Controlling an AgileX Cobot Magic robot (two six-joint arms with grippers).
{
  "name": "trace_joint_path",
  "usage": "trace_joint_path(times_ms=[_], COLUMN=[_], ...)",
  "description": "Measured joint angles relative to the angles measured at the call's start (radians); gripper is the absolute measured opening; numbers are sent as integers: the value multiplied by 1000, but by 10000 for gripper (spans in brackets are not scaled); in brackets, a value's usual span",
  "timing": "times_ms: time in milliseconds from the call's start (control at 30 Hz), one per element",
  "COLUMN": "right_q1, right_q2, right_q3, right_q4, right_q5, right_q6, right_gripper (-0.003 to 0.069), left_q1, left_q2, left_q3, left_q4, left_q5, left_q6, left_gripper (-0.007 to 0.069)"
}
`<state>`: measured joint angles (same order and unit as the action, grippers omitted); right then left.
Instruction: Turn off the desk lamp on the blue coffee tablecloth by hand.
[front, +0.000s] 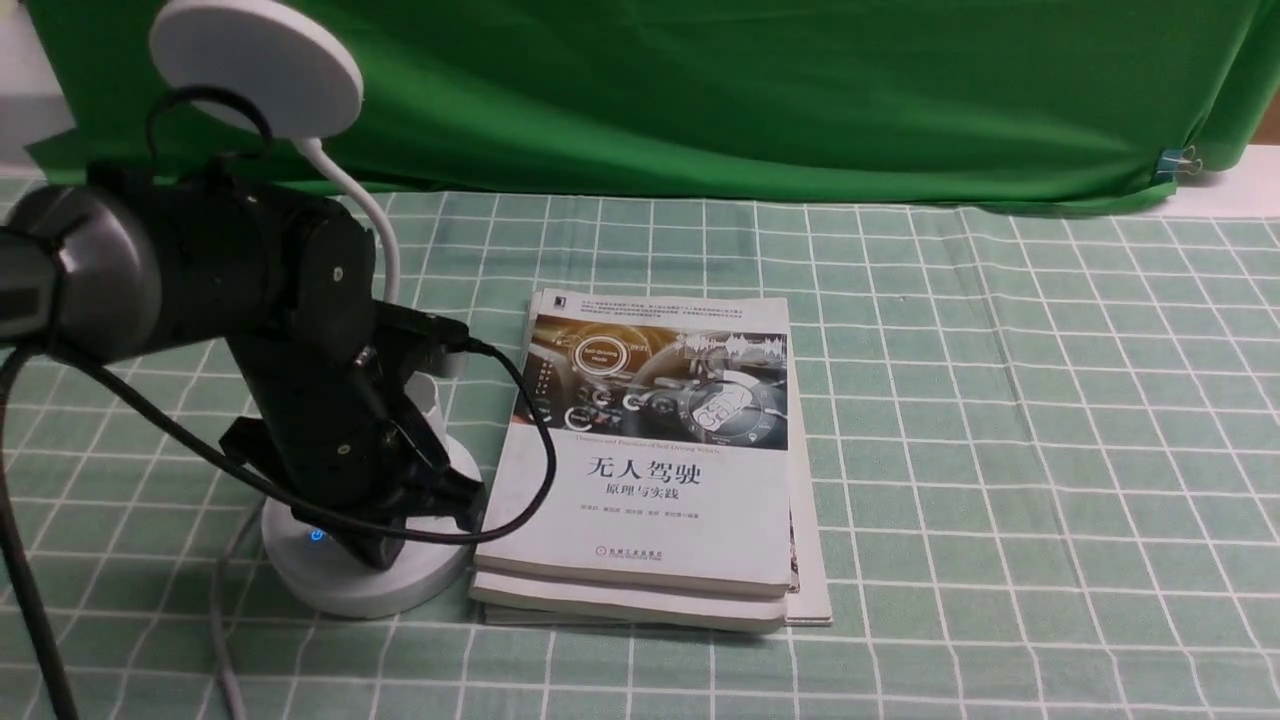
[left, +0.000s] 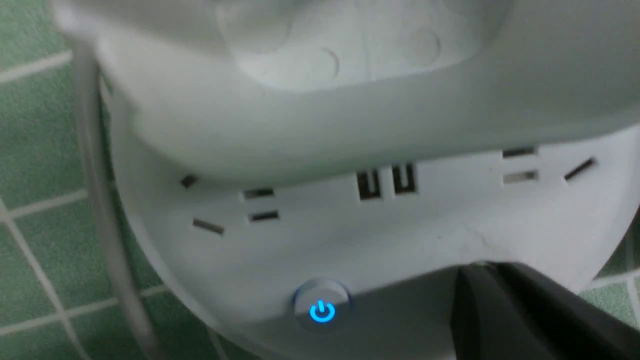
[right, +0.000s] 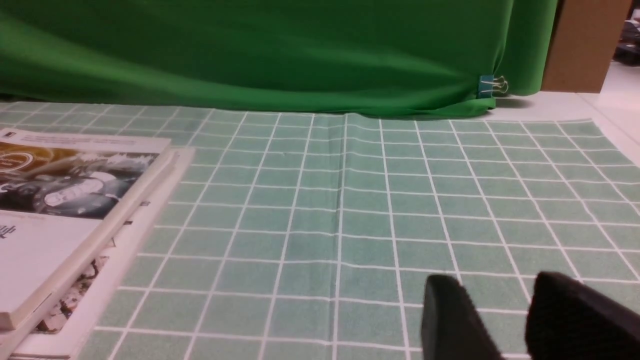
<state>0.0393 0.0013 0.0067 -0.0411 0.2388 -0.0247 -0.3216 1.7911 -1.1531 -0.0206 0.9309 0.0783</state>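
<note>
The white desk lamp stands at the left on the mint grid tablecloth (front: 1000, 450). Its disc head (front: 255, 65) is up high on the gooseneck (front: 375, 215), above the round base (front: 350, 590). My left gripper (front: 385, 555) is shut and empty, with its tip down on the base. In the left wrist view the shut fingers (left: 480, 267) touch the base (left: 400, 235) beside a power button glowing blue (left: 322, 311), below the sockets and the cup holder (left: 300, 125). My right gripper (right: 492, 295) is open and empty, low over the cloth (right: 325, 225), and out of the front view.
A stack of books (front: 650, 470) lies right beside the lamp base and also shows in the right wrist view (right: 60, 200). The lamp's white cord (front: 225, 640) runs toward the front edge. The dark green backdrop (front: 750, 90) hangs behind, with a binder clip (front: 1175, 160).
</note>
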Motion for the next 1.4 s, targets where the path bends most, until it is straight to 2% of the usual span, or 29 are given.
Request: trace_joint_path(times_ms=[200,433,867,1133,1400], right_q1=[0,0,0,0,0], right_q2=[0,0,0,0,0], right_q3=[0,0,0,0,0], right_q4=[0,0,0,0,0], right_q5=[0,0,0,0,0], right_q6=[0,0,0,0,0], right_gripper=[242,242,242,242,242], left_q1=[0,0,0,0,0], left_q2=[-51,-286,-1064,-1314,-1335], left_q3=[5,80,700,960,1077], left_q4=[5,-34,-78,-74,-74], left_q5=[3,-57,-615,-949,-998], left_q6=[1,0,-23,-31,-32], left_gripper=[23,23,23,23,23])
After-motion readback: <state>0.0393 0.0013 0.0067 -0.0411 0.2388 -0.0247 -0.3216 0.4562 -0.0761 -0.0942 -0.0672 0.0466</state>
